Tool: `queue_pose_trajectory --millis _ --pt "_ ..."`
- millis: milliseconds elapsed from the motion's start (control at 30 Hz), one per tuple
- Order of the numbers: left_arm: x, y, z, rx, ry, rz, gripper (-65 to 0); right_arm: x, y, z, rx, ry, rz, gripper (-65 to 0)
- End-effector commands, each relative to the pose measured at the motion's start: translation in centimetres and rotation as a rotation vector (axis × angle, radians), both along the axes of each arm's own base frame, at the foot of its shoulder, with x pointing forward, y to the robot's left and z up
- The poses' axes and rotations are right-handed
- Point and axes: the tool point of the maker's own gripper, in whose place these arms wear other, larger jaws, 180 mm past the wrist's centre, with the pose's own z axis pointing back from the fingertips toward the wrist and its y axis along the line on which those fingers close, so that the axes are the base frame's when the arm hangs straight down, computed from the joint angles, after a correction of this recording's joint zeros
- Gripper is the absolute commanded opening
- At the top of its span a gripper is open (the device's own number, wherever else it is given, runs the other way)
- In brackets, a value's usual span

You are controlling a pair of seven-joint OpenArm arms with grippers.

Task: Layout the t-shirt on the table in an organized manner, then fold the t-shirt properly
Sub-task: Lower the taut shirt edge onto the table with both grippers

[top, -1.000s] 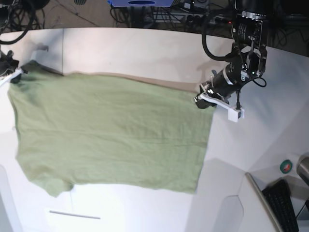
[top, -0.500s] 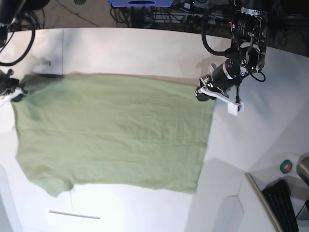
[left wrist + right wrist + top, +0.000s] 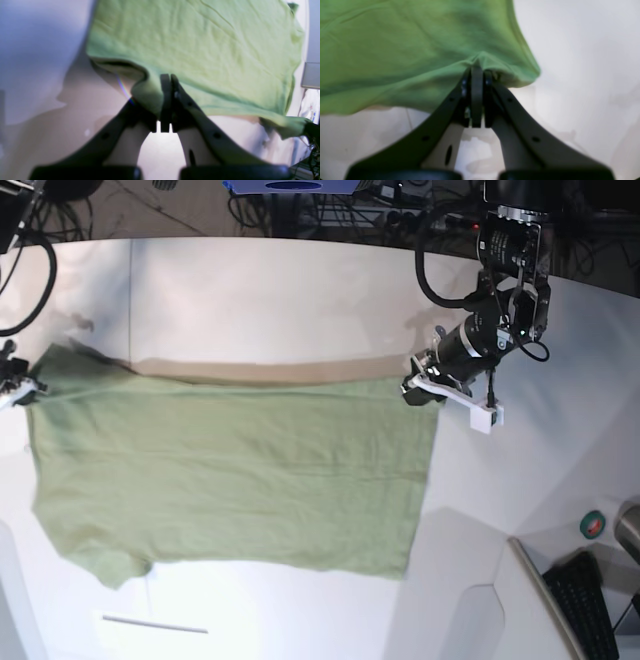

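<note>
The left pincer (image 3: 166,100) is clamped on a corner of the t-shirt (image 3: 205,47), its dark fingers (image 3: 165,87) pressed together with a fold of green cloth pinched between them; in the base view this pincer (image 3: 420,383) sits at the right end of the shirt's far edge. The right pincer (image 3: 477,82) is likewise closed on the t-shirt (image 3: 407,50), its jaws pressed flat together with a bunched corner of cloth caught at their tips; in the base view it (image 3: 20,385) is at the far left edge of the frame, gripping the opposite far corner.

Between the two pincers the far hem of the t-shirt (image 3: 230,470) runs taut and nearly straight, lifted slightly so that a band of shadow lies on the white tabletop (image 3: 280,300) just behind it. The rest of the shirt lies spread across the tabletop, one short sleeve (image 3: 110,560) sticking out at the near left corner.

A thin pale strip (image 3: 155,623) lies on the tabletop near the front edge, apart from the shirt. At far right, a roll of green tape (image 3: 594,525) and part of a black keyboard (image 3: 590,605) are in view
</note>
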Motion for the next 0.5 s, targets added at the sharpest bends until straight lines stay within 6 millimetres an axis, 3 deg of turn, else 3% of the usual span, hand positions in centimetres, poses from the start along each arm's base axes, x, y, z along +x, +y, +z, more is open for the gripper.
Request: queue_pose_trajectory --millis 0,200,300,467 --pt "1.5 0.3 1.6 0.002 -0.059 -0.001 -65.0 1.8 -0.8 1.8 -0.019 -0.062 -0.001 -65.0" --pt "3.1 -0.1 2.6 -0.017 -0.091 -0.002 -65.0 3.4 -1.0 1.6 0.018 -0.068 -0.026 -65.0" --pt "3.9 -0.3 2.9 -0.106 -0.090 0.032 -65.0 4.6 -1.0 2.3 0.022 -0.090 -0.028 -65.0" --pt "4.8 -0.2 1.8 -0.169 -0.051 0.068 -65.0 6.2 -1.0 2.4 0.051 -0.105 -0.047 -65.0"
